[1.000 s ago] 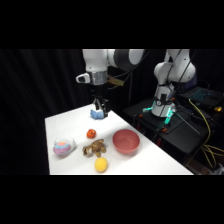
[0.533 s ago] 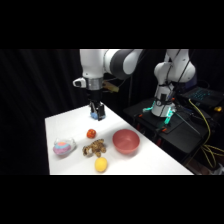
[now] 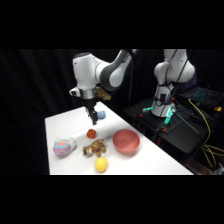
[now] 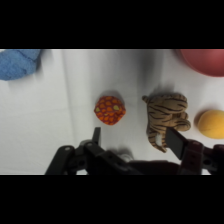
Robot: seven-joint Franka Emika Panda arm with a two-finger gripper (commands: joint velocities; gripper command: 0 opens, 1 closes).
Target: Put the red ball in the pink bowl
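One red ball [image 3: 91,133] [image 4: 110,110], loose on the table [image 3: 65,127] left of the pink bowl [image 3: 126,141]; we log the pincer [image 3: 93,120] [image 4: 132,137], spread and empty, moved toward the ball since a second ago, so no grasp is begun.

white table [image 3: 150,160], black backdrop

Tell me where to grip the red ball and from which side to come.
Grip the red ball across its middle, coming straight down from above. It is round and sits alone on the table, with the tiger toy close beside, so the open gripper should straddle only the ball.
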